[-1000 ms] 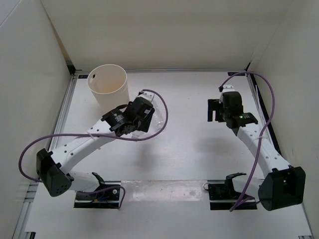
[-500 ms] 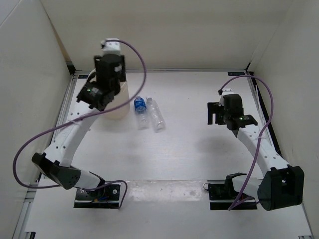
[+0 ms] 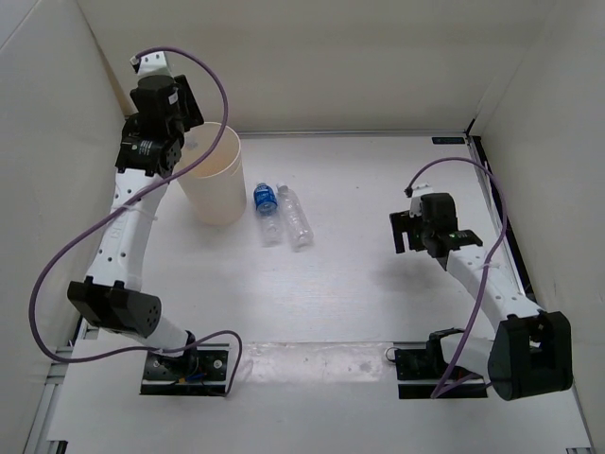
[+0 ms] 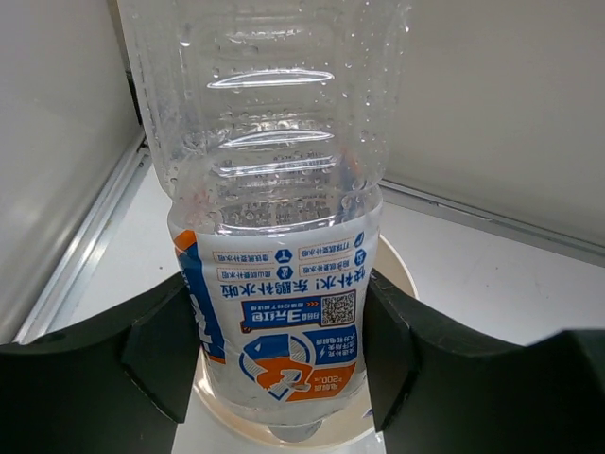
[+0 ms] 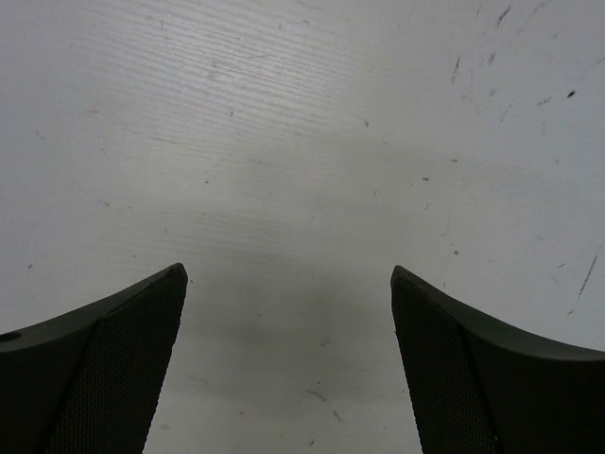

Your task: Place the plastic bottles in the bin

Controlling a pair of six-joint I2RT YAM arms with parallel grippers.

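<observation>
Releasing labelled bottle (image 4: pixel 274 189) from opening left gripper (image 4: pixel 279 326) above bin (image 3: pixel 216 194) at worktop's far-left corner: drop step. Next: finish release. With right gripper (image 5: pixel 288 312) splayed, empty.

The left gripper (image 4: pixel 276 317) goes up and back from the table. Now it releases the bottle with the blue and orange label (image 4: pixel 274 218) over the bin (image 3: pixel 217 199).
</observation>
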